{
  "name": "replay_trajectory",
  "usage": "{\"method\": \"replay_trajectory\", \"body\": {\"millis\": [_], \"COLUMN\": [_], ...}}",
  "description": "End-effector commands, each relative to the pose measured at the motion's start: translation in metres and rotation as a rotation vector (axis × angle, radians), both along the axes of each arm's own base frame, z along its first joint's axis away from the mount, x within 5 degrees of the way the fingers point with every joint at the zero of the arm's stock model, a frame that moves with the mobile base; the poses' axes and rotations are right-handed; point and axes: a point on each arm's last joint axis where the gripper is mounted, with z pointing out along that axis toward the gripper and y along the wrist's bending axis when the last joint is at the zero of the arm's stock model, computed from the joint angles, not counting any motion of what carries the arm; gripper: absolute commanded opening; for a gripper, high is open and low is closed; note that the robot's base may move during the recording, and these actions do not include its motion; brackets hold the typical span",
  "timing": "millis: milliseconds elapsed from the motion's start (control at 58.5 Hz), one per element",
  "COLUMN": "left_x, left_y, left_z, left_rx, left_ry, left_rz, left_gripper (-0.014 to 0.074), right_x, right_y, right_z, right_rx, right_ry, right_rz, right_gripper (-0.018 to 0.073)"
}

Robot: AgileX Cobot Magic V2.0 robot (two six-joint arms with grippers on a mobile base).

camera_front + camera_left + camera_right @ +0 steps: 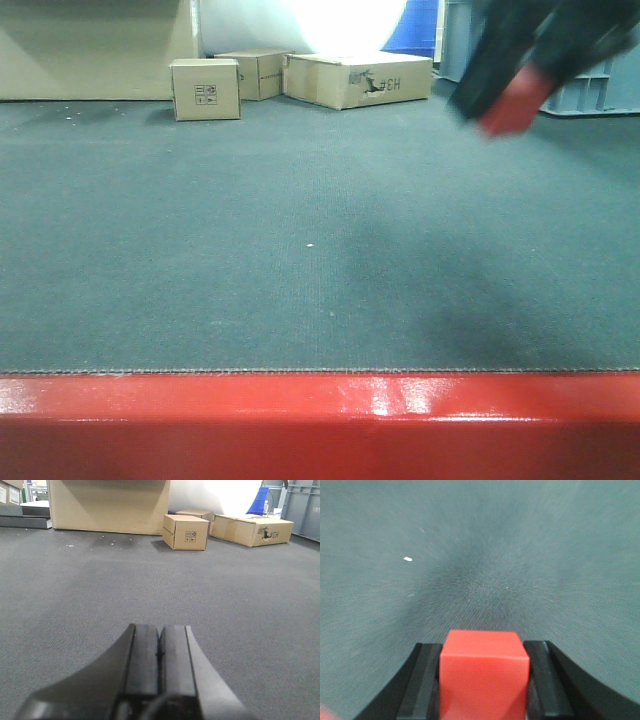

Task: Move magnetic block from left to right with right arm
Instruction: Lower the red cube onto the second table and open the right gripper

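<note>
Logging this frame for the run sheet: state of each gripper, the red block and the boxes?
right gripper: shut on the magnetic block, raised above the carpet.
magnetic block: held between the right gripper's fingers, off the floor.
left gripper: shut, empty, well above the carpet.
cardboard boxes: closed, resting on the carpet at the back.

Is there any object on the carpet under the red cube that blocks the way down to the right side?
Nothing visible does. The red cube sits clamped in the right end effector above bare carpet; only a tiny white speck lies off to one side.
</note>
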Motion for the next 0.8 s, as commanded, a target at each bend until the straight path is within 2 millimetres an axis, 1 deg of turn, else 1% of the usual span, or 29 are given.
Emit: {"method": "replay_trajectory", "body": {"millis": [0,120,290,393,444,496,547,598,632,718,735,786], "left_x": [-0.001,-0.001,-0.001,-0.001,-0.001,-0.001,-0.001,-0.001,-0.001,-0.001,-0.001,-0.001], "left_y": [0.001,0.001,0.001,0.001,0.001,0.001,0.001,0.001,0.001,0.001,0.001,0.001], "left_z": [0.004,0.004,0.004,0.004,0.004,0.004,0.004,0.004,0.004,0.004,0.004,0.004], "left_rx": [-0.016,-0.016,-0.016,-0.016,-0.016,-0.016,-0.016,-0.016,-0.016,-0.016,-0.016,-0.016], "left_ry": [-0.077,-0.077,-0.077,-0.077,-0.077,-0.077,-0.077,-0.077,-0.077,-0.077,-0.077,-0.077], "left_rz": [0.005,0.005,0.005,0.005,0.005,0.005,0.005,0.005,0.005,0.005,0.005,0.005], "left_gripper": [-0.0126,-0.0126,-0.0126,-0.0126,-0.0126,-0.0126,-0.0126,-0.0126,-0.0126,-0.0126,-0.0126,-0.0126], "right_x": [0.019,0.035,0.046,0.048,0.048,0.048,0.048,0.049,0.049,0.047,0.047,0.044], "right_y": [0.008,0.015,0.018,0.019,0.019,0.019,0.019,0.019,0.019,0.019,0.019,0.017], "right_z": [0.007,-0.018,-0.047,-0.057,-0.057,-0.055,-0.053,-0.049,-0.046,-0.034,-0.033,-0.024], "right_rx": [0.018,-0.009,-0.054,-0.069,-0.069,-0.067,-0.067,-0.065,-0.062,-0.052,-0.051,-0.042], "right_ry": [-0.068,-0.003,0.066,0.095,0.095,0.092,0.092,0.092,0.086,0.058,0.055,0.031], "right_rz": [0.003,0.005,0.013,0.016,0.016,0.016,0.018,0.019,0.02,0.02,0.02,0.019], "right_gripper": [0.012,0.012,0.012,0.0123,0.0137,0.0183,0.0253,0.0362,0.0463,0.0638,0.0652,0.0634]}}
